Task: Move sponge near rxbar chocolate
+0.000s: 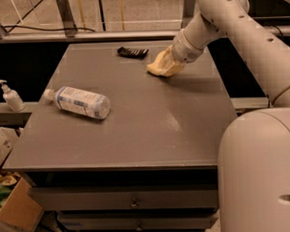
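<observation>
The pale yellow, wavy-edged foam sponge (161, 66) sits against the gripper (174, 58) at the far side, near the flat, near-black wrapped rxbar chocolate (133, 52) to its left but not touching it.

grey table (150, 122) w/ drawers (90, 198) | metal rail (109, 36) behind | cardboard box (17, 215) on floor

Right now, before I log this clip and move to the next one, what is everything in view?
sponge: one, pale yellow, far right part of the table top, at the gripper
rxbar chocolate: one, near black, far edge of the table, left of the sponge and apart from it
bottle: one, clear with white label, lying on its side at the table's left
table: one, grey, centre, drawers beneath
pump dispenser: one, white, ledge left of the table
cardboard boxes: at least two, brown, floor at lower left
robot body: one, white, lower right
arm: one, white, reaching in from the right
gripper: one, colour unclear, at the sponge
</observation>
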Controlling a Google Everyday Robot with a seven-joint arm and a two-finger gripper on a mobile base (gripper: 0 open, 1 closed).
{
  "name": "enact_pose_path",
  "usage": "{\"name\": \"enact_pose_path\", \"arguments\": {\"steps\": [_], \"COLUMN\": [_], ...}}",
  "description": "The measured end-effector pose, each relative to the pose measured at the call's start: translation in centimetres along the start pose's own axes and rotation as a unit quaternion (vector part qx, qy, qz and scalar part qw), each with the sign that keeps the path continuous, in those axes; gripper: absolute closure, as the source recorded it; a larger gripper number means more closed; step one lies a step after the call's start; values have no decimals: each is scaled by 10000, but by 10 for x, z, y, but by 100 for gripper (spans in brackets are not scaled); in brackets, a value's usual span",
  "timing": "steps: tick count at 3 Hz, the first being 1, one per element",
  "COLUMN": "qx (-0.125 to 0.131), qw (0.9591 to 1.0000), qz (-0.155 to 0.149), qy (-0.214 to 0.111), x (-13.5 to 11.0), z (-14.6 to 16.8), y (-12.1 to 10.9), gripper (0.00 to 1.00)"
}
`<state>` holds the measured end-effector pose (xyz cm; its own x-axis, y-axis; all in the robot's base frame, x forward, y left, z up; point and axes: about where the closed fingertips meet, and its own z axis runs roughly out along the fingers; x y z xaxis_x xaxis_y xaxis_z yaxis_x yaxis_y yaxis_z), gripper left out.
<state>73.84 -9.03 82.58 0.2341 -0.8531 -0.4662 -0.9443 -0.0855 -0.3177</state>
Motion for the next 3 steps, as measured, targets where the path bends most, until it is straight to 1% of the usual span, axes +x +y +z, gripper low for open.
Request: {"name": "enact_pose_path", "arguments": {"steps": [1, 3], "qx": [-1, -3], "qw": [10000, 10000], "qz": [0, 0], "qy": [0, -1], "x": [0, 0], "z": [0, 0], "y": [0, 0], "gripper": [84, 36]}}
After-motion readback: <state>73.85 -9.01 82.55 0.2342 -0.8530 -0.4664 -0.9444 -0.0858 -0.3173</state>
